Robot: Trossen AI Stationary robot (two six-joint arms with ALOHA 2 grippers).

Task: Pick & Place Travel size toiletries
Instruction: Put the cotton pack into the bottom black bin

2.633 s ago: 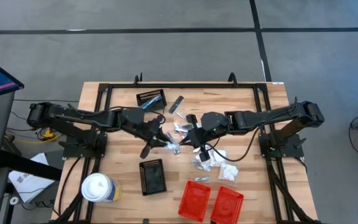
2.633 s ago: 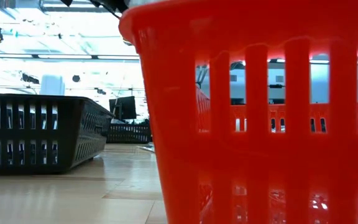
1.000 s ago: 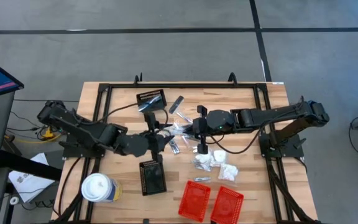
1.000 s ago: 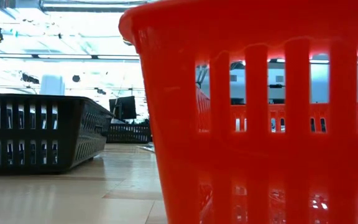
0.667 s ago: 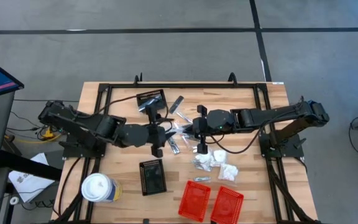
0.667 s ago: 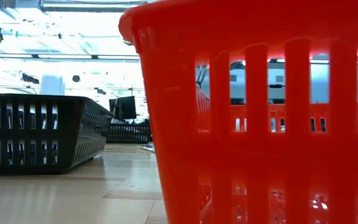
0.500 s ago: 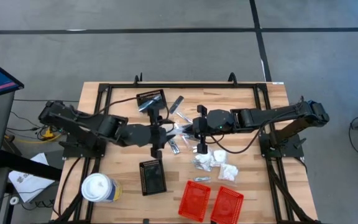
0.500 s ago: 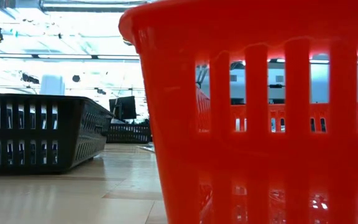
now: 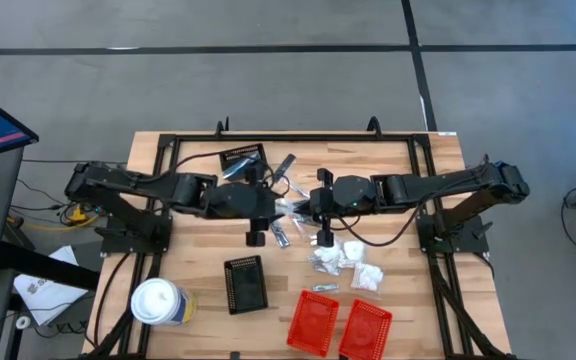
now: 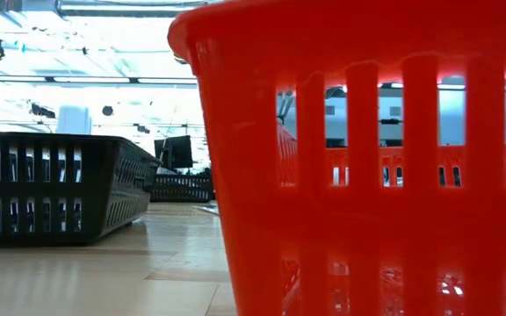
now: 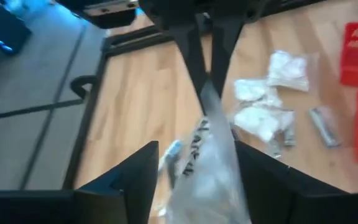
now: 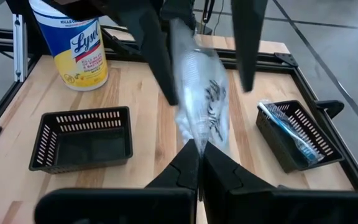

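At table centre, a clear-wrapped packet (image 12: pixel 199 93) with dark lettering too blurred to be read is pinched at one end between the closed fingertips of the right gripper (image 12: pixel 199 154); the same packet is seen in the left wrist view (image 11: pixel 209 155), running from the right gripper's tips into the gap of the left gripper (image 11: pixel 194 162). The left gripper's fingers (image 11: pixel 143 168) are spread apart on either side of the packet; contact with the wrap cannot be confirmed. In the high view both grippers meet over the middle of the table (image 9: pixel 193 160), the left gripper (image 9: pixel 260 210) just beside the right gripper (image 9: pixel 318 205), with loose silvery sachets (image 9: pixel 283 230) between them. A cluster of white packets (image 9: pixel 353 265) lies near the right arm, towards the front. Two red baskets (image 9: pixel 338 325) stand side by side at the front edge, and a black basket (image 9: pixel 246 285) sits just left of them. A second black basket (image 12: pixel 297 134) near the far edge holds a blue and white item (image 12: pixel 288 132). A yellow canister with a white lid (image 12: pixel 73 43) is labelled "Lysol" in blue script, with smaller print above it that is not legible. The low view is filled by the slotted wall of a red basket (image 10: pixel 367 175), with a black basket (image 10: pixel 51 184) beyond it.
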